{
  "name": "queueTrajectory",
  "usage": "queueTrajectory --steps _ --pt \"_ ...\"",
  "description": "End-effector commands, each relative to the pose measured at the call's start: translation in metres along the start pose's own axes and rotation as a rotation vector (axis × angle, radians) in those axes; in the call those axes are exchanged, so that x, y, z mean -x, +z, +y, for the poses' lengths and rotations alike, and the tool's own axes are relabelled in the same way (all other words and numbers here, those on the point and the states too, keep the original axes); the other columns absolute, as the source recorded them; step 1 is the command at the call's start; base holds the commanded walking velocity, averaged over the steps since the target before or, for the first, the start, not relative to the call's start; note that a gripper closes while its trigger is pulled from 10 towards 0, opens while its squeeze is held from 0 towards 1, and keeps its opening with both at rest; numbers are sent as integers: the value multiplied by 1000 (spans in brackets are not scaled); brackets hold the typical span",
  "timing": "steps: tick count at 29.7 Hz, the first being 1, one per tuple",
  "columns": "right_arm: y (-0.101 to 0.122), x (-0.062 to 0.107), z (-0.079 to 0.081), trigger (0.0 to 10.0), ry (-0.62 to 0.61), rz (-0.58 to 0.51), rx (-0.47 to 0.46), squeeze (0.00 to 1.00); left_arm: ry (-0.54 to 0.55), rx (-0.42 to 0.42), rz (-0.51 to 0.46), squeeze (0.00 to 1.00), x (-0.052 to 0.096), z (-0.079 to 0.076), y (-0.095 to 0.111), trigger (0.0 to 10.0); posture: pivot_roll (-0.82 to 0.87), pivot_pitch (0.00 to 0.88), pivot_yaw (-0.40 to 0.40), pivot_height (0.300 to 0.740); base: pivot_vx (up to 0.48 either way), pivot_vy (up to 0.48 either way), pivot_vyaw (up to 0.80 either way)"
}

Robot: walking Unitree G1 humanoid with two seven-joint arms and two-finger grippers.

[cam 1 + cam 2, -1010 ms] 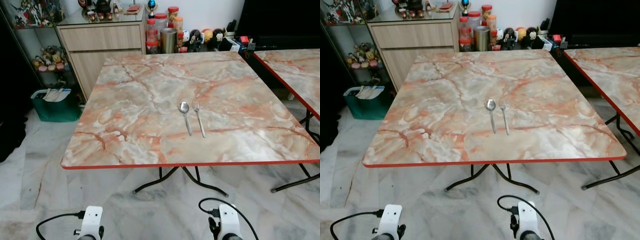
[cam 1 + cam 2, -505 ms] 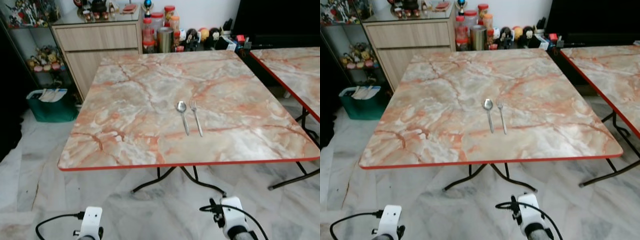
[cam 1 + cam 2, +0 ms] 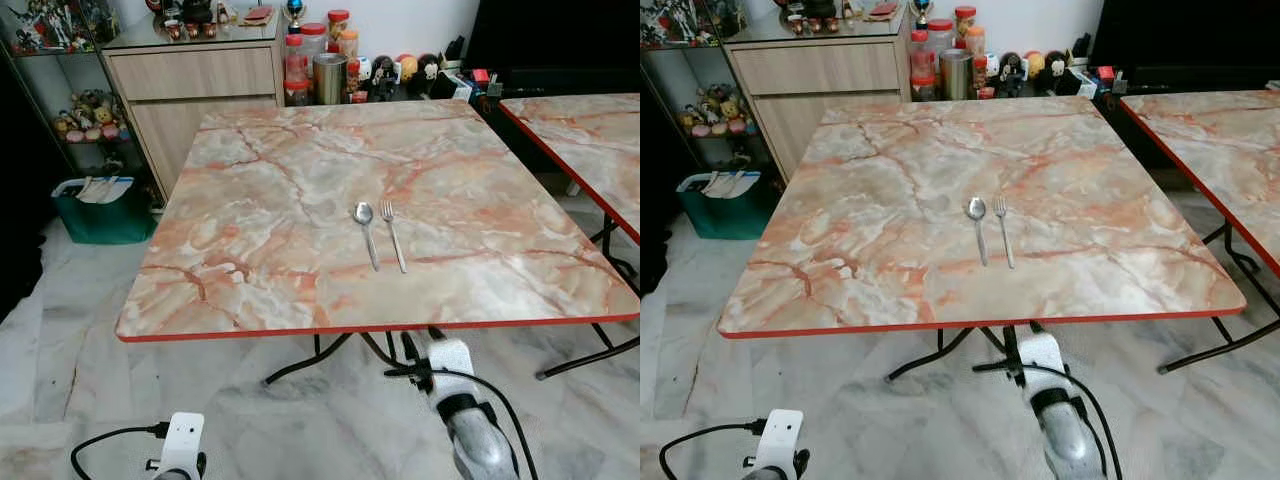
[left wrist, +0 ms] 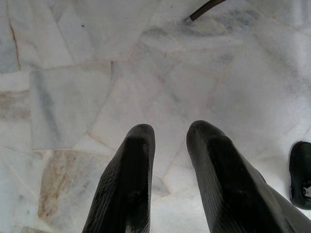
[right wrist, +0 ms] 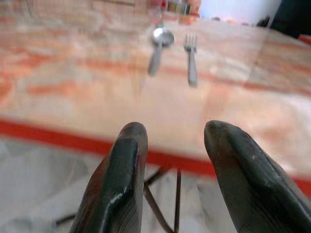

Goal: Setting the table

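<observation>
Desk [image 3: 250,280]: marble-pattern top w/ red edge, on black folding legs, right in front of the robot.
Spoon [image 3: 366,228]: lies on desk near the middle, bowl toward far side, handle toward robot.
Fork [image 3: 393,233]: just beside spoon on its right, parallel, tines at far end; the two don't touch.
Right claw [image 5: 175,145]: raised in front of desk's near edge, below the top's level, fingers apart, nothing between them; points at the cutlery across the red edge.
Left claw [image 4: 170,141]: low by robot's side, aimed at the marble floor [image 4: 73,73], fingers apart, holding nothing.
Second desk [image 3: 590,130]: same pattern, to the right, just a narrow gap away.
Cabinet [image 3: 190,85]: behind desk, jars beside it.
</observation>
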State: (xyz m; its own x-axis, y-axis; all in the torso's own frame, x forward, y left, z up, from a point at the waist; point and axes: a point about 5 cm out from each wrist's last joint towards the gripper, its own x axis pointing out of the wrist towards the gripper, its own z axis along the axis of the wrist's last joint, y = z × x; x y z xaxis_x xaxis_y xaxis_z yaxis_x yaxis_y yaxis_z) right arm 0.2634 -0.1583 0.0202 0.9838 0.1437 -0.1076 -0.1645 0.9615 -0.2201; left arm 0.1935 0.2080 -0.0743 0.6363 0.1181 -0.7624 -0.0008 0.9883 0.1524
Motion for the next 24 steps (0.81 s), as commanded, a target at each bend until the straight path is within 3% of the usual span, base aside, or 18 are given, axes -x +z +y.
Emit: queueTrajectory --steps 1,3,6,9,13,24 --pt "7 -5 0 10000 -3 -15 10 0 11 -8 5 0 0 4 -1 10000 -65 0 18 740 0 0 0" --pt "8 -5 0 10000 -3 -14 10 0 11 -8 5 0 0 4 -1 10000 -65 0 18 740 0 0 0" --pt "28 -20 1 10000 -36 -74 -34 0 16 -3 3 0 1 5 -2 10000 -62 0 24 740 0 0 0" --pt "31 -29 -7 10000 -118 -43 -48 0 8 -12 6 0 1 4 -3 10000 -67 0 36 740 0 0 0" --pt "38 -41 -15 10000 -221 -31 -163 0 0 -14 3 0 0 3 -1 10000 -71 0 48 740 0 0 0" --pt "59 -60 -8 10000 -200 -50 -158 0 1 -24 -11 0 -1 5 6 10000 -53 0 39 740 0 0 0"
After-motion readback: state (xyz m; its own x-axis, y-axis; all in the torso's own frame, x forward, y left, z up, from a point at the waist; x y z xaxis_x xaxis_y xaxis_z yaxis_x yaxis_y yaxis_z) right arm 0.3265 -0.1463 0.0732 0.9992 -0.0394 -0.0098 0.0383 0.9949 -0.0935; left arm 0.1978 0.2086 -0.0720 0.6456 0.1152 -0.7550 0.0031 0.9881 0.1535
